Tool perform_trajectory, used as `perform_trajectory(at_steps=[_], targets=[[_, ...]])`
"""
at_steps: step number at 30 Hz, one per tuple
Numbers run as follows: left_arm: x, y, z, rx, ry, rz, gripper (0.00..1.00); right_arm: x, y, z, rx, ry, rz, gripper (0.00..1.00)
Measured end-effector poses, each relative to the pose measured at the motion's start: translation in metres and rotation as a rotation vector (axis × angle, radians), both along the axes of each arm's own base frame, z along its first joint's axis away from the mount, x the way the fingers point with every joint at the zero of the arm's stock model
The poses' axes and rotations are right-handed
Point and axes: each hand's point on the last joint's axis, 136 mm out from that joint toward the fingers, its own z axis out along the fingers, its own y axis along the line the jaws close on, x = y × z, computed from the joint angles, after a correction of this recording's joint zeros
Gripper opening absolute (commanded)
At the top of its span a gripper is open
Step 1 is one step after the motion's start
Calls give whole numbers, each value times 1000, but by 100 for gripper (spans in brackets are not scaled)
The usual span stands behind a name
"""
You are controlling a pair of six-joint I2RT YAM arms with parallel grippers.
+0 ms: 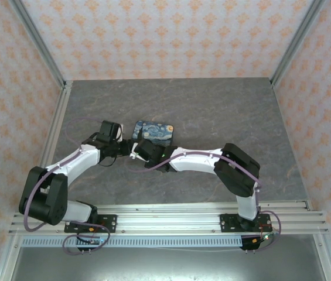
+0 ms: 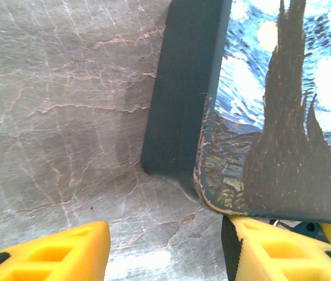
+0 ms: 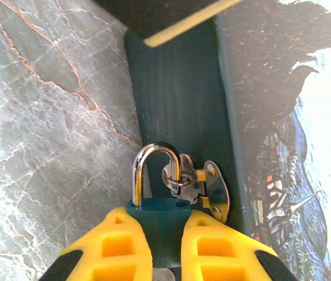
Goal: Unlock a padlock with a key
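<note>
The small teal padlock (image 3: 156, 219) is pinched between the yellow fingers of my right gripper (image 3: 156, 213), which is shut on its body. Its silver shackle (image 3: 144, 158) has one leg in the body. The other leg is out of its hole and still hooked through the ring of the tin's hasp (image 3: 203, 181). A silvery bit (image 3: 164, 275) shows under the padlock; I cannot tell whether it is the key. My left gripper (image 2: 165, 234) is open over bare table, its right finger (image 2: 270, 252) against the tin's lower edge.
The painted Starry Night tin (image 1: 156, 132) lies flat in the middle of the grey marbled table (image 1: 224, 111), just beyond both grippers. Patterned walls and metal posts enclose the table on three sides. A rail runs along the near edge.
</note>
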Motion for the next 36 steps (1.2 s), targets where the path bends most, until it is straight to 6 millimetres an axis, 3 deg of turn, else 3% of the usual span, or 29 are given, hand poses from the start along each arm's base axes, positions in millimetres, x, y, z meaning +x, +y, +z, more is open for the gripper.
perform_trajectory(at_steps=[10,17,24,36], targets=[[-4,12,3,7,15,32,55,1,-1,-6,-3,0,108,0],[0,24,7,0,2,71,54,3,-17,-7,-4,54,90,0],[0,23,7,-9,0,66,54,1,-20,-8,-11,65,82,0],[1,24,6,-8,0,52,54,-13,-16,0,121,400,-28,0]])
